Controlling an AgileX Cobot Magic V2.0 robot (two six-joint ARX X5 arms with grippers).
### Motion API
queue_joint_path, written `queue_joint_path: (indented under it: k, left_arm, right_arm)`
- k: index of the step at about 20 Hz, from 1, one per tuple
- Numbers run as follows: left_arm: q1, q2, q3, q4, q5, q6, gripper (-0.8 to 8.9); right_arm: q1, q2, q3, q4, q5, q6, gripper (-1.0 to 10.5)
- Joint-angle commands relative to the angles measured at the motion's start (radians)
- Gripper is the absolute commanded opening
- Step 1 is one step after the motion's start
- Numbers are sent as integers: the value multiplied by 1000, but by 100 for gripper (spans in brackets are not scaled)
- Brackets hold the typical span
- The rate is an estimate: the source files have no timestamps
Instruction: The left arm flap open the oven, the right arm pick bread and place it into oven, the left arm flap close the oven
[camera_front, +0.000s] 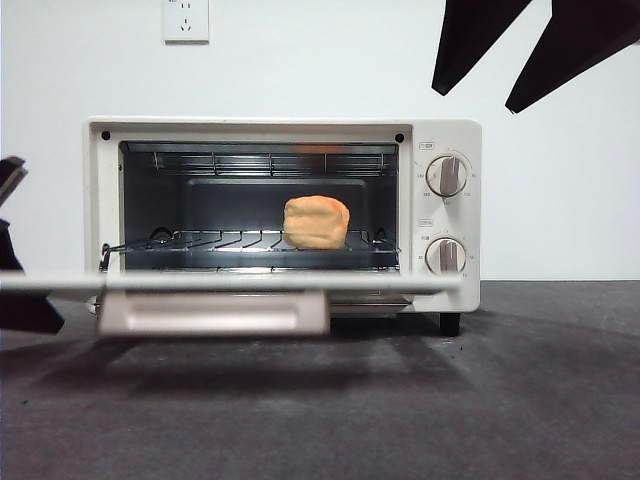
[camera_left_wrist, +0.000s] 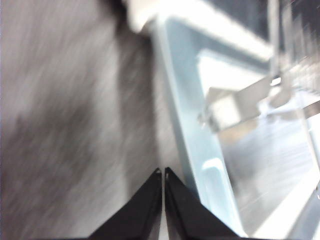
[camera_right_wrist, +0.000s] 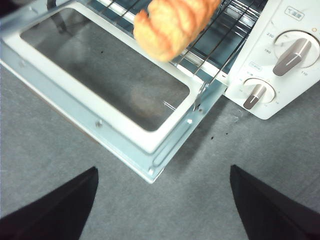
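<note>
While the bread (camera_front: 316, 222) sits in the oven (camera_front: 445, 215), right pincer (camera_right_wrist: 162, 205) gapes empty; left pincer (camera_left_wrist: 163, 172) is clenched on nothing.

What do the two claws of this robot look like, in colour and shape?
Both are plain matte black. The left claw has two wedge-shaped jaws that taper to thin points. The right claw has broad, flat, pointed jaws. No cables or markings show.
</note>
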Motion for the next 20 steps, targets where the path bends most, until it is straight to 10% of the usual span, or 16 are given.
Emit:
queue_joint_path:
  k: [1, 20]
  left_arm:
    - [0, 11, 10, 74, 63, -58, 15]
    - [69, 10, 11, 519, 40, -333, 15]
  right_arm:
    - [7, 3, 10, 8, 0, 4, 419]
    - [8, 3, 10, 23, 0, 23, 419]
